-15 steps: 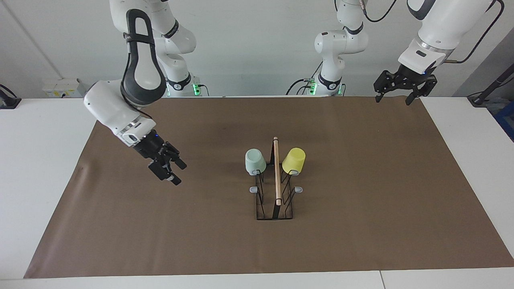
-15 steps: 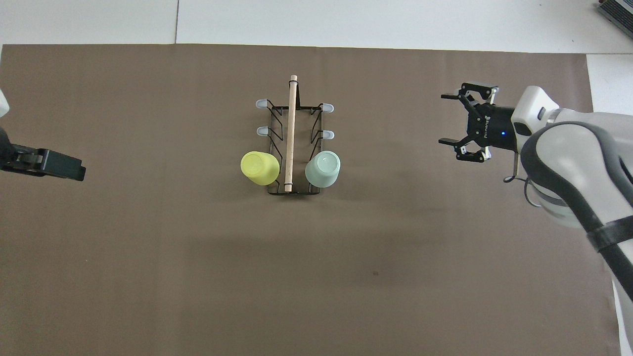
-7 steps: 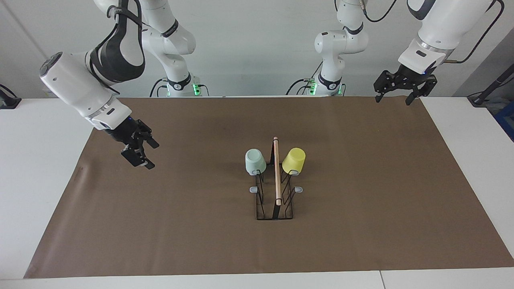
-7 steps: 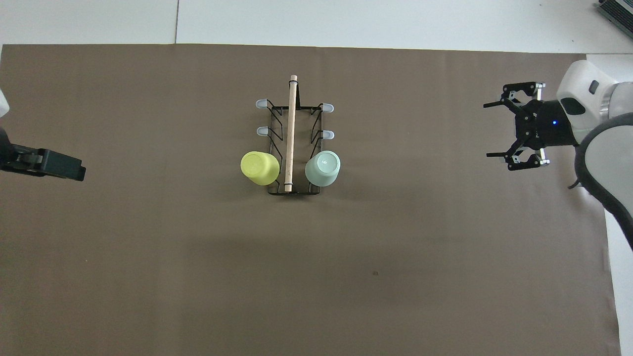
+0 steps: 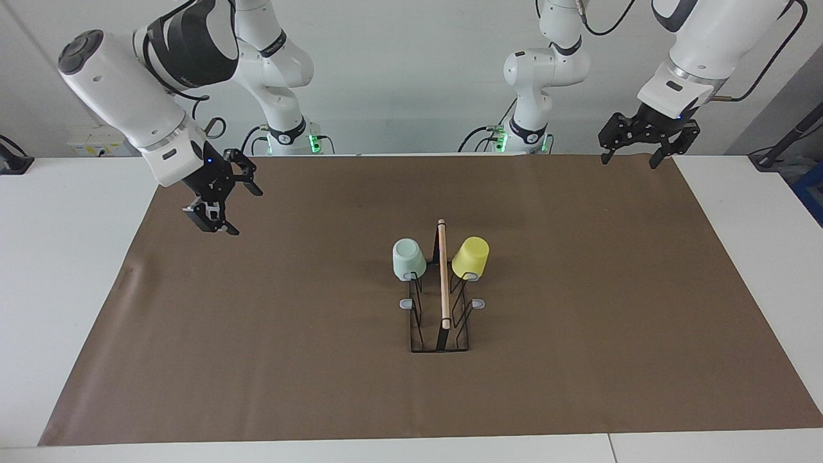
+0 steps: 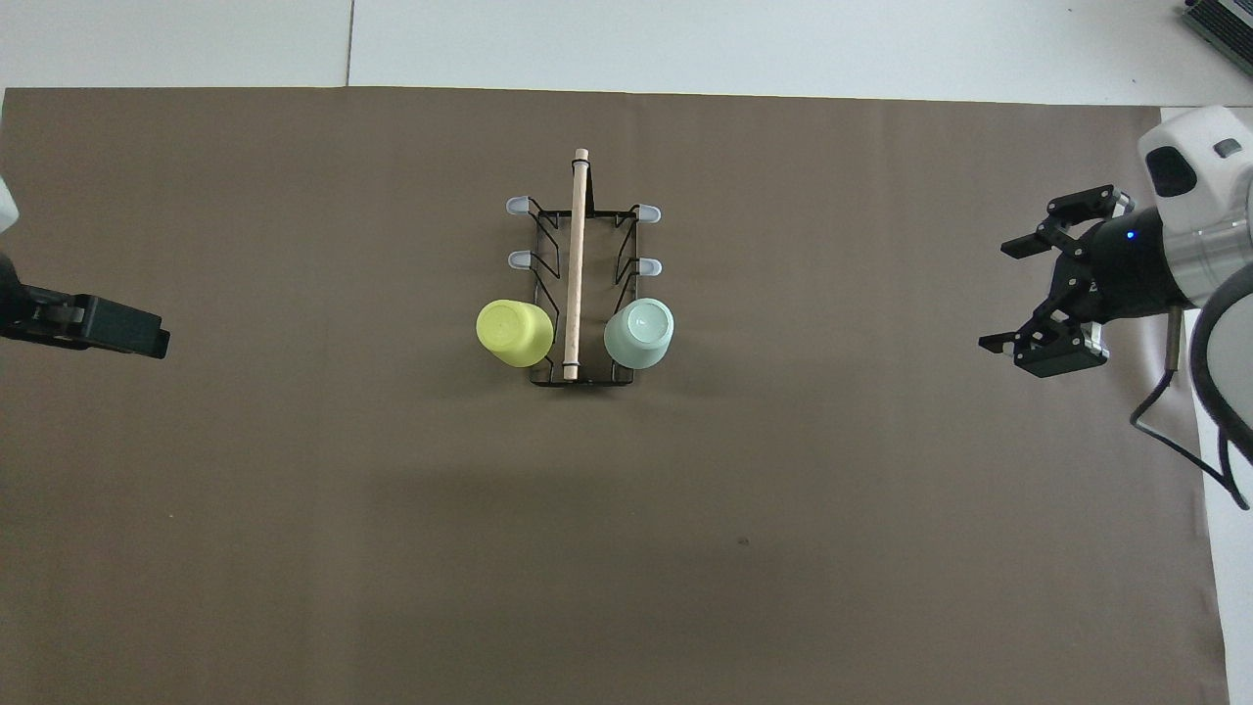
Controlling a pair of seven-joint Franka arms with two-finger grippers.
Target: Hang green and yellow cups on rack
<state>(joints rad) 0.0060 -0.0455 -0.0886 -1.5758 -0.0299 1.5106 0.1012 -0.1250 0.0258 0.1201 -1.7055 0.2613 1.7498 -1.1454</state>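
The black wire rack with its wooden rod stands mid-mat. The pale green cup hangs upside down on the peg nearest the robots, on the right arm's side. Bottom up as well, the yellow cup hangs on the matching peg on the left arm's side. My right gripper hovers open and empty over the mat near the right arm's end. My left gripper waits open and empty over the mat's corner by its base.
A brown mat covers most of the white table. Free grey-tipped pegs stick out from both sides of the rack, farther from the robots than the cups.
My right gripper has risen and drawn back further toward the right arm's end of the table, turning as it went. The left arm, cups and rack have not moved.
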